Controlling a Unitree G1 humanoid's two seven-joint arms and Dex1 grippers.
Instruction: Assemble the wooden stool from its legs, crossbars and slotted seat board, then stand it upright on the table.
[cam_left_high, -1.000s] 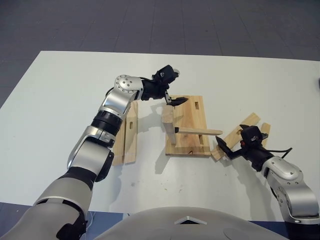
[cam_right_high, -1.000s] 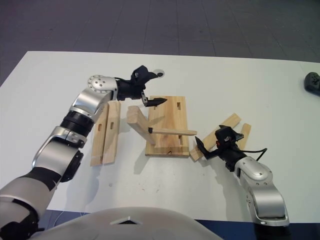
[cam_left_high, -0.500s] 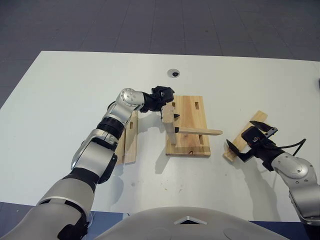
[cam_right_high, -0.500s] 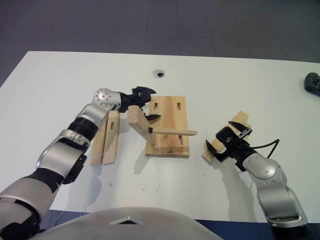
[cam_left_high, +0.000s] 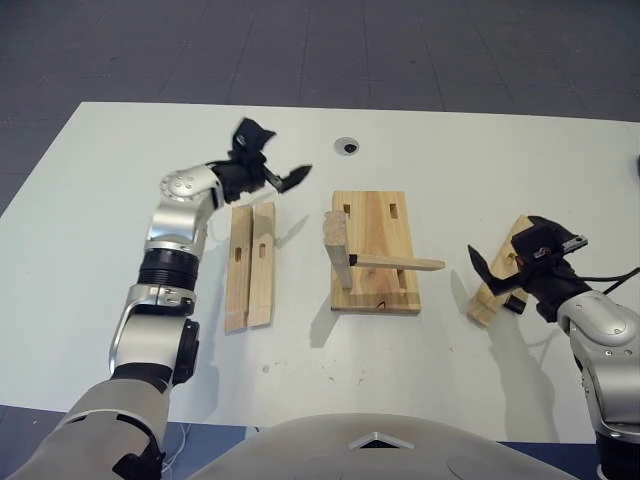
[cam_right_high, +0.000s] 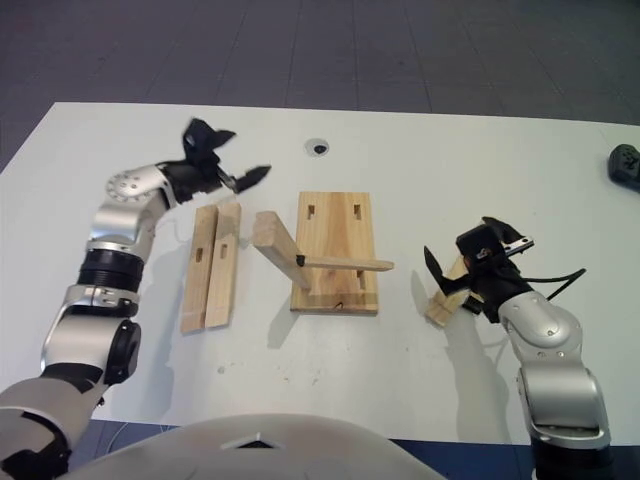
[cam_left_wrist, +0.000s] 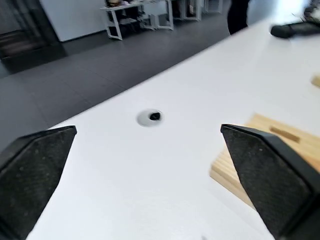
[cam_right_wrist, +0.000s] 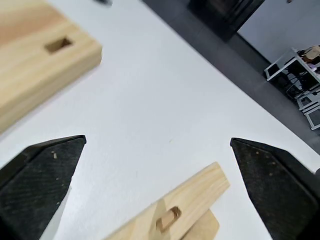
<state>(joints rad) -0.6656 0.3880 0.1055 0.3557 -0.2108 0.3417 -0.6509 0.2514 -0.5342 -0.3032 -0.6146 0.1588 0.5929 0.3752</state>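
White table, seat board, paired legs, loose pieces

Counting off: one seat board, one leg standing in it, one crossbar. Left, two loose legs. Right, two stacked sticks. One desk hole.

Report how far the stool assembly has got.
Done: one leg looks fitted to the seat board, with a crossbar sticking out of it. In hand: nothing; the left hand and right hand are open and empty. Left: the two slotted pieces lying beside the board, the wooden pieces below the right hand, then standing it upright.
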